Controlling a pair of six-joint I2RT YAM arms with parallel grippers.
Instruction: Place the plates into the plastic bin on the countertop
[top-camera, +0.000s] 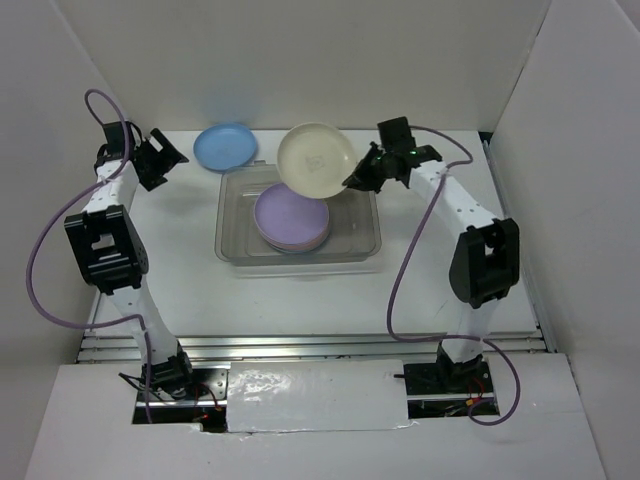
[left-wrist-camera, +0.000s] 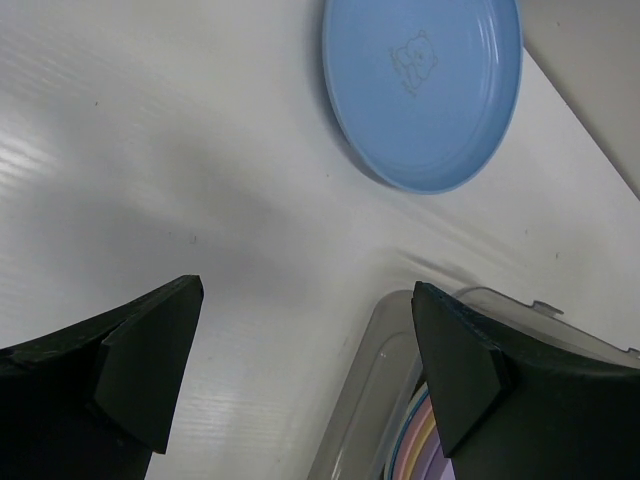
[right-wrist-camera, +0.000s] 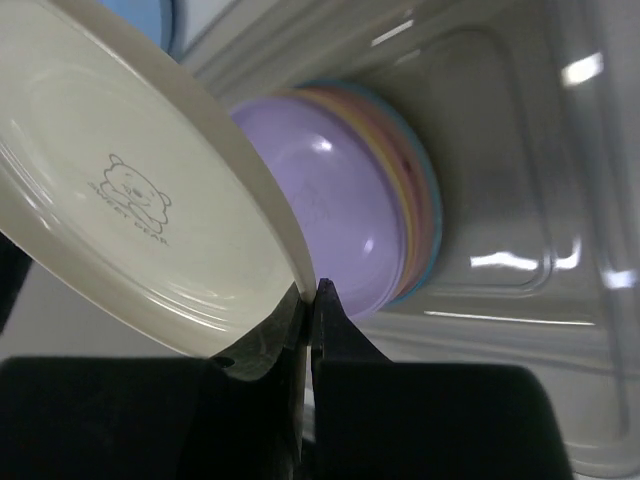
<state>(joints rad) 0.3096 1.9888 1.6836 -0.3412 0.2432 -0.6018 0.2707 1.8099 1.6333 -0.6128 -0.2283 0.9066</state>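
The right hand (right-wrist-camera: 308, 295) pinches the cream plate (right-wrist-camera: 130, 190) by its rim; the lavender-topped stack (right-wrist-camera: 330, 200) in the plastic bin (right-wrist-camera: 500, 150) lies just beyond. The left hand (left-wrist-camera: 305, 290) is spread wide, empty.

White countertop (top-camera: 180, 270) bearing bin (top-camera: 300, 263), blue plate (top-camera: 225, 146)

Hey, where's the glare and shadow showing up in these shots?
Right wrist: bright streaks glare off the plastic bin. Left wrist: a soft grey shadow crosses the countertop near the blue plate. Top external: even light, a faint blue tint on the back wall above that plate.
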